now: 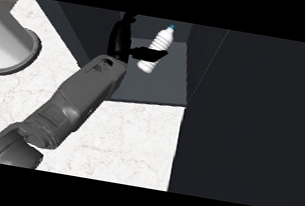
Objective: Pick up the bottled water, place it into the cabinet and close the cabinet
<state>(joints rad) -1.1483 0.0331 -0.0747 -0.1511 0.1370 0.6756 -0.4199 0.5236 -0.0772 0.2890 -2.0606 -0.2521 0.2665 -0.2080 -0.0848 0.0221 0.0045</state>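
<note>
One grey forearm (81, 98) comes up from the near left corner and stretches far across the pale marble desk (127, 141) into the open cabinet (150, 92). From this single arm I cannot tell which of the robot's two it is. Its black hand (131, 46) sits inside the cabinet's dark interior, with the thumb and fingers curled around the middle of the bottled water (157, 50), pinching it from the left side. The bottle is white with a small blue cap, tilted a little so the cap leans toward the far right, and it appears held above the cabinet's grey floor rather than standing on it. To the right, a broad dark panel (258, 117) runs from far to near, which looks like the cabinet's open door or side wall; I cannot say which. At the far left of the desk lies a large white cylinder (1, 39) with a grey rim.
</note>
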